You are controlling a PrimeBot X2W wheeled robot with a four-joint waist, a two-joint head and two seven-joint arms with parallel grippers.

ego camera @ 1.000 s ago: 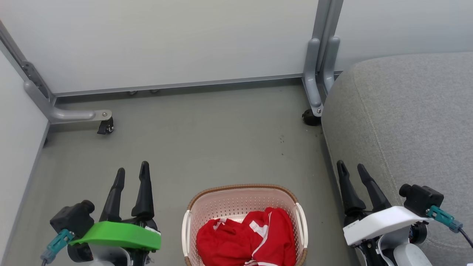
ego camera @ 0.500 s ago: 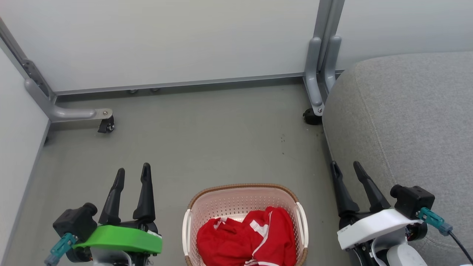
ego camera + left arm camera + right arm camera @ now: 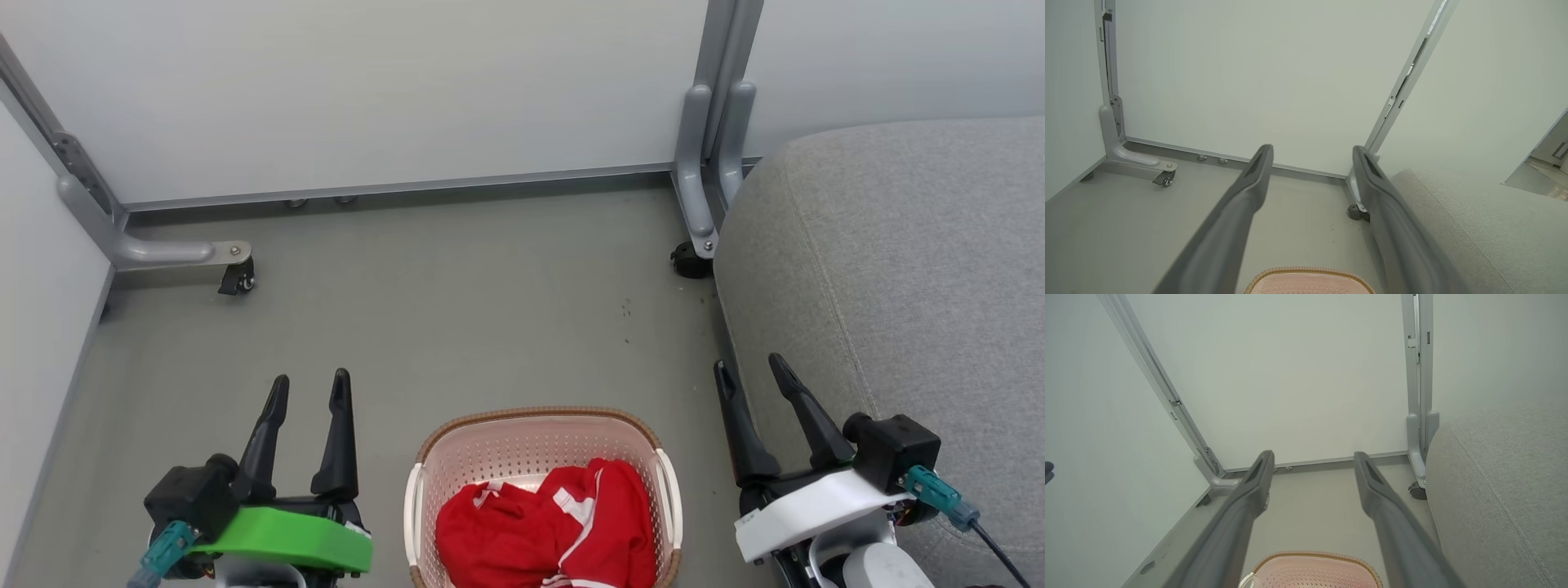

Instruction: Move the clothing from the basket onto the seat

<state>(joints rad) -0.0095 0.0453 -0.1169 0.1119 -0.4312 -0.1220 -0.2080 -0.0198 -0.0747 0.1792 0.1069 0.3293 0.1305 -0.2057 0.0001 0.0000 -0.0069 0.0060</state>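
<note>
Head view, looking down at a grey floor [image 3: 457, 310] closed in by pale panels [image 3: 367, 90]. The basket [image 3: 535, 415] stands at the bottom centre, its near part cut off by the lower edge of the view. The clothing [image 3: 545, 535] lies inside it as a crumpled red heap with white stripes; the heap runs across the basket from side to side and is bulkier toward the right wall, though how far it reaches toward the robot cannot be judged.

The left gripper [image 3: 311, 377] is low on the left of the basket and the right gripper [image 3: 748, 363] low on the right. Both have their fingers spread wide and hold nothing; both point away from the robot, past the basket's far rim. The clothing therefore lies between the two, inward of each and back toward the robot from the fingertips. Neither arm looks clearly nearer the heap.

The seat [image 3: 914, 245] fills the right side, its rounded edge rising just beside the right gripper; whether the fingers touch it is unclear. The right arm probably has the shorter carry, since the seat is on its side.

The basket's brown rim and white side handles are the edges to clear on the way in and out. The floor ahead of the basket is open; a frame leg with a castor [image 3: 691, 261] stands at the seat's far corner, well apart from both grippers.
</note>
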